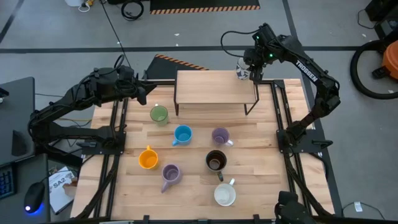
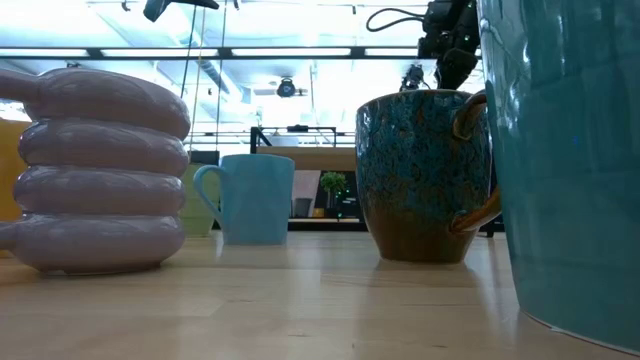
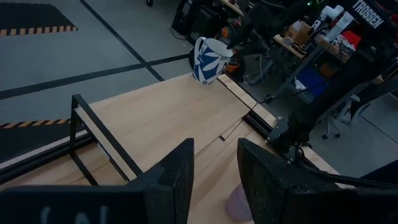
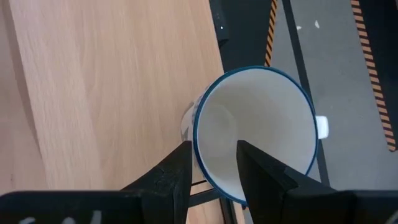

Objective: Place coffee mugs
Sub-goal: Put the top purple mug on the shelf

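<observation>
Seven mugs stand on their bases on the table in the high view: green (image 1: 159, 114), blue (image 1: 182, 134), lilac (image 1: 220, 136), orange (image 1: 148, 158), dark brown (image 1: 216, 160), a second lilac (image 1: 170, 175) and cream (image 1: 225, 194). A white mug with blue leaf pattern (image 1: 242, 68) is at the right far corner of the wooden riser (image 1: 211, 87), at my right gripper (image 4: 214, 155), which is part open. My left gripper (image 3: 216, 149) is open, above the table by the riser's left end (image 1: 144, 93), touching nothing. My right gripper straddles the white-and-blue mug's wall at the blue-edged rim (image 4: 208, 177), one finger (image 4: 261, 168) inside and one (image 4: 174, 171) outside. The fingers come from above, pointing down. The mug (image 3: 208, 59) is upright at the riser's right far corner; whether its base touches the wood, I cannot tell.
The riser's black metal legs (image 1: 252, 106) stand on the table's far part. Most of the riser's top (image 3: 155, 118) is bare wood. Black frame rails (image 1: 283, 118) run along both table sides. In the low view the mugs (image 2: 425, 175) stand close together near the camera.
</observation>
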Robot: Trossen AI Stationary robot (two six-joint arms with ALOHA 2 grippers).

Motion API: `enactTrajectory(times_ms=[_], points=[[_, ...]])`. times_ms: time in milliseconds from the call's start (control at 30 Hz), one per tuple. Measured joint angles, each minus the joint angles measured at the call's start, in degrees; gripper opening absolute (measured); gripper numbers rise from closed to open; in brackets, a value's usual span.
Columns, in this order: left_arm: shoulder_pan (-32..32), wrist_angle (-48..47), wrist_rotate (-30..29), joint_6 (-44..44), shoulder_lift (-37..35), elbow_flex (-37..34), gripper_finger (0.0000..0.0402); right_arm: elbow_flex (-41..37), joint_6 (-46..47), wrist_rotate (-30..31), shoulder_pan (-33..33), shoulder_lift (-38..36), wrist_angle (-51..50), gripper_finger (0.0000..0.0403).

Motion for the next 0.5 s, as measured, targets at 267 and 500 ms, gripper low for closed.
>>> enactTrajectory(times_ms=[267,500], points=[[0.0,0.0,0.0,-0.6,0.0,0.0,0.0128,0.0,1.8,0.0,2.0,-2.3,0.4,0.0132],[0.0,-0.2,9.4,4.2,0.0,0.0,0.0128,0.0,9.0,-0.4,6.0,-5.1,2.2,0.0132]])
